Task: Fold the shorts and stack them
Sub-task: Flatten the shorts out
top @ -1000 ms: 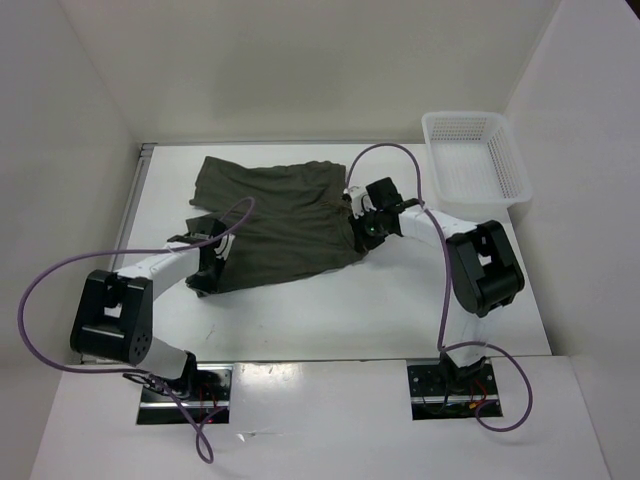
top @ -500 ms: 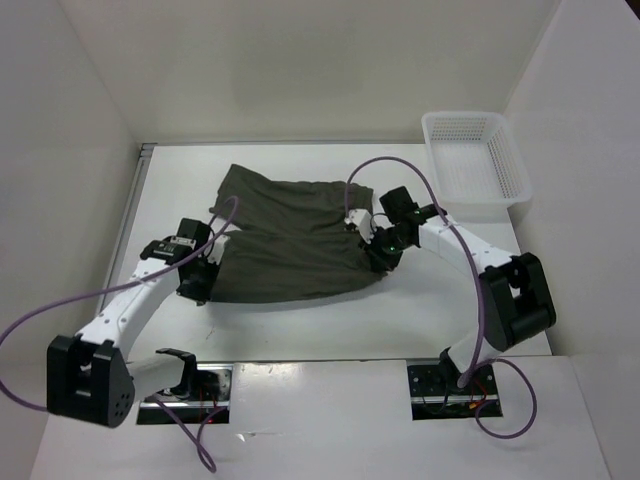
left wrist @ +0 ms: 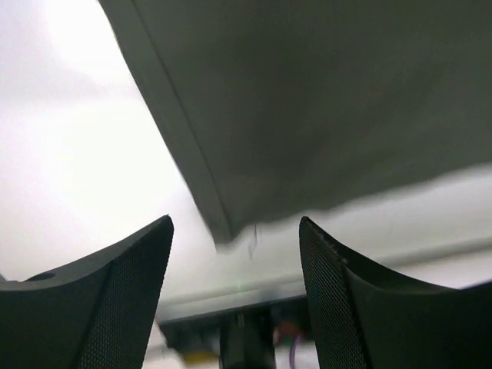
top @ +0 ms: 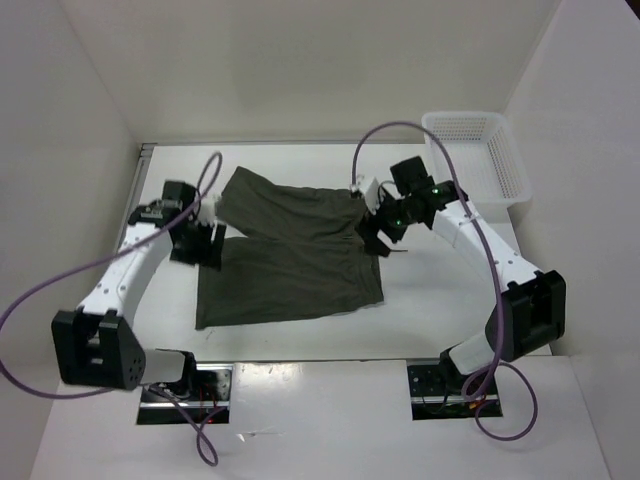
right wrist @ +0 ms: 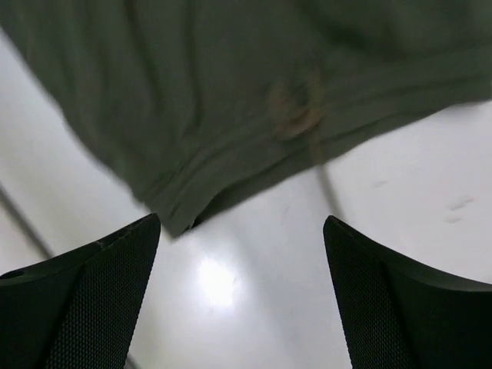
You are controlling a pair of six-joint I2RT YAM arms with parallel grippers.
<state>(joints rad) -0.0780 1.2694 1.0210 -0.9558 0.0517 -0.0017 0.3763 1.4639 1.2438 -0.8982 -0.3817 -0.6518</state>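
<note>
The dark olive-green shorts [top: 290,260] lie unfolded and spread flat on the white table, their near edge toward the arms. My left gripper [top: 205,243] hovers at the shorts' left edge, open and empty; in the left wrist view a hem corner of the shorts [left wrist: 307,115] lies beyond the left gripper [left wrist: 237,231]. My right gripper [top: 377,237] hangs open at the shorts' upper right corner. In the right wrist view the waistband of the shorts [right wrist: 231,100] with its drawstring [right wrist: 300,115] lies ahead of the open right gripper [right wrist: 242,231], bare table between the fingers.
A white mesh basket [top: 475,160] stands at the back right of the table. White walls close in the table [top: 450,300] on the left, back and right. Purple cables loop from both arms.
Both grippers have opened and let go of the shorts, which now lie flatter and nearer the front. The left arm and the right arm have both moved up.
</note>
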